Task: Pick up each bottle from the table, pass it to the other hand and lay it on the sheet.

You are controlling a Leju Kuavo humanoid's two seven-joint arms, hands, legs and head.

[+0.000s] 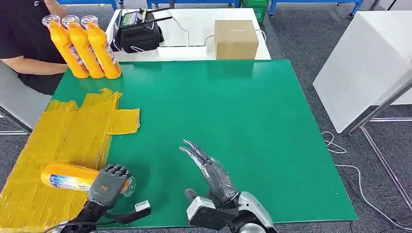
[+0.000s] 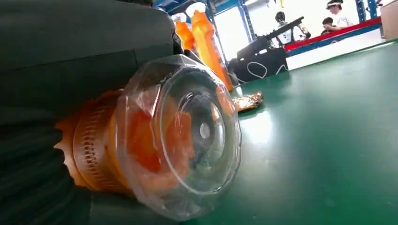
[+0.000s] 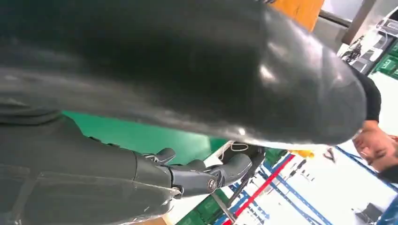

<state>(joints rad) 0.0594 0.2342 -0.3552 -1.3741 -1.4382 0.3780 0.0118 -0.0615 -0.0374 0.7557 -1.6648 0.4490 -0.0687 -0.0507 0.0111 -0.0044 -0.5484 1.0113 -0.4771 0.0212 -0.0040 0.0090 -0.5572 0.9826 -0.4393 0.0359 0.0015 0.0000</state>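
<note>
We are gripping a bottle (image 1: 68, 176) with our left hand (image 1: 109, 185), fingers wrapping over its neck end; it is lying on its side on the yellow sheet (image 1: 58, 136), its clear cap (image 2: 180, 136) reaching past the sheet's edge over the green table (image 1: 252, 126). Our right hand (image 1: 211, 172) is hovering over the table just beside it, fingers stretching apart and holding nothing. Three more bottles (image 1: 83, 46) are standing upright, touching one another, at the far left corner, near a person's arm (image 1: 34, 65). A cardboard box (image 1: 235, 39) is sitting beyond.
</note>
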